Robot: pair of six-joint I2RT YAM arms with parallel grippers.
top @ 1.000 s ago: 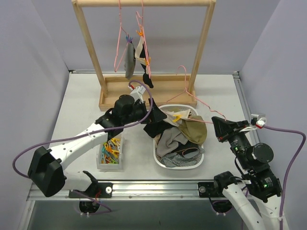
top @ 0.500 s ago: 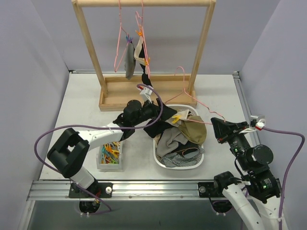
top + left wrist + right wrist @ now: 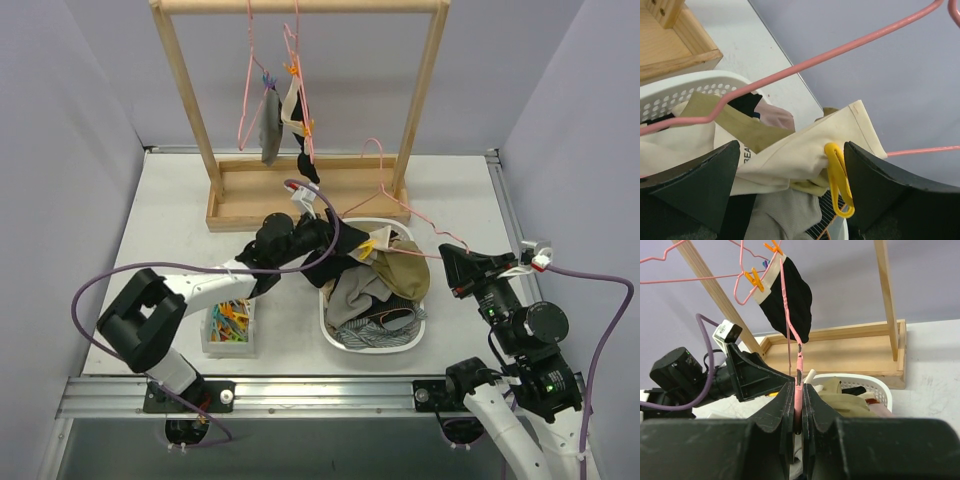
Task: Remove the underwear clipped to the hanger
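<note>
The olive-green underwear with cream trim point(image 3: 405, 270) lies in the white basket point(image 3: 345, 340), still clipped to a pink hanger point(image 3: 400, 205) by a yellow clip point(image 3: 367, 245). My left gripper point(image 3: 340, 245) is open; in the left wrist view point(image 3: 792, 150) its jaws stand on either side of the cream trim point(image 3: 805, 150) and the yellow clip point(image 3: 837, 185). My right gripper point(image 3: 448, 265) is shut on the hanger's wire point(image 3: 798, 390). The grey underwear point(image 3: 270, 130) and the black-and-white underwear point(image 3: 298, 135) hang clipped to hangers on the wooden rack point(image 3: 300, 195).
The basket holds several other garments. A clear bin of coloured clips point(image 3: 232, 322) stands left of the basket. The rack's base tray sits just behind the basket. Orange clips point(image 3: 756, 280) hold the black-and-white garment point(image 3: 795, 295).
My left arm has reached right and turned, bringing its open gripper to the basket's far-left rim around the yellow clip. The right gripper still holds the hanger in place.
</note>
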